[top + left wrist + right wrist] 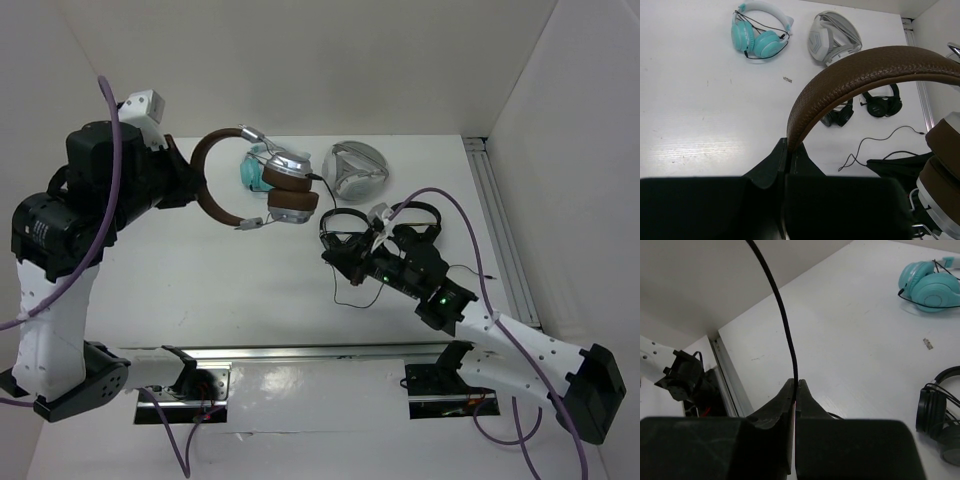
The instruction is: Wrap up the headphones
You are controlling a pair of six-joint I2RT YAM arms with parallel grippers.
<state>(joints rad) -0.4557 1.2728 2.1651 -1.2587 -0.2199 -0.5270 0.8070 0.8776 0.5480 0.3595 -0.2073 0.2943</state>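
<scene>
The headphones (pixel 283 186) have a brown headband (pixel 207 196) and silver earcups with brown pads, and hang in the air above the table's back. My left gripper (pixel 188 183) is shut on the headband (pixel 860 70), pinching it near its middle; the earcups (pixel 942 165) hang at the right of the left wrist view. The thin black cable (pixel 328 200) runs from an earcup down to my right gripper (pixel 334 252), which is shut on it (pixel 796 386). The cable (pixel 781 305) rises from the jaws. Its slack lies on the table (pixel 350 295).
Teal headphones (pixel 252 170) and a grey-white pair (pixel 355 170) lie at the back. Two small black headphones (pixel 345 222) (pixel 420 215) lie under and beside my right arm. A metal rail (pixel 500 230) runs along the right edge, another (pixel 300 352) along the front.
</scene>
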